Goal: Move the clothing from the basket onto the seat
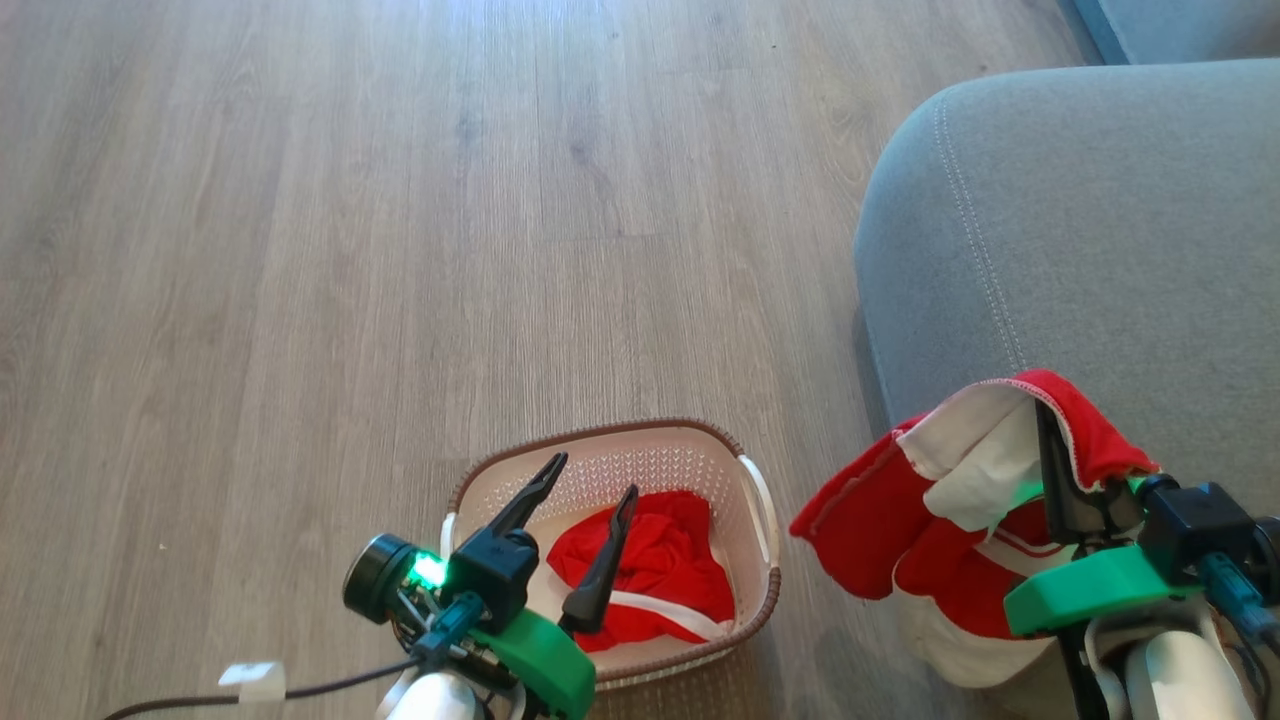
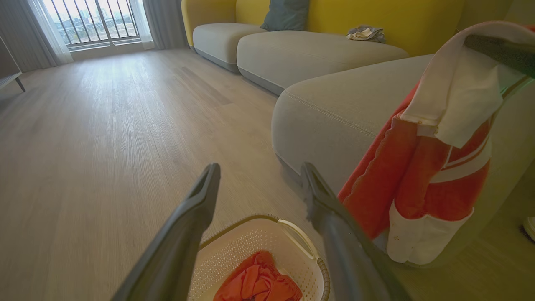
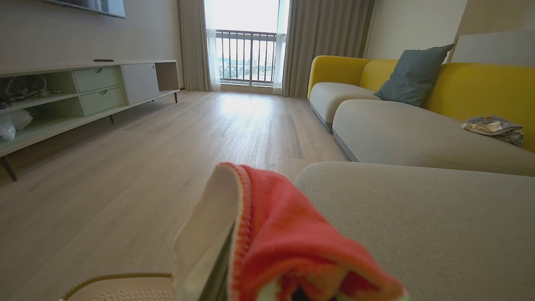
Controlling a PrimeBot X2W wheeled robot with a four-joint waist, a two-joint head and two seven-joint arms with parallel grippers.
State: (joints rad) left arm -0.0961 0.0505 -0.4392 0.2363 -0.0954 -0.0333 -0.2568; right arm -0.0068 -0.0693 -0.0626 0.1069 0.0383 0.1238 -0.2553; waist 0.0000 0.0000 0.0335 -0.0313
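Neither garment rests on the grey fabric sofa cushion (image 1: 1100, 220) yet: our right gripper (image 1: 1055, 470) clamps one red-and-white fabric garment (image 1: 880, 520) at lower right, while the second garment (image 1: 650, 570) lies in the cream perforated plastic basket (image 1: 600, 430) beneath our wide-open left gripper (image 1: 592, 478).

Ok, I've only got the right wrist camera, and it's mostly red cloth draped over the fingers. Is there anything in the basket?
Observer: Yes, a second garment lies bunched in the basket.
Operator: Where's the left gripper?
Observer: The left gripper hangs over the basket with its fingers wide apart and nothing between them.
Operator: And is my piece lying on the seat?
Observer: No. The held garment dangles from the right gripper in front of the rounded corner of the seat, not resting on the cushion.
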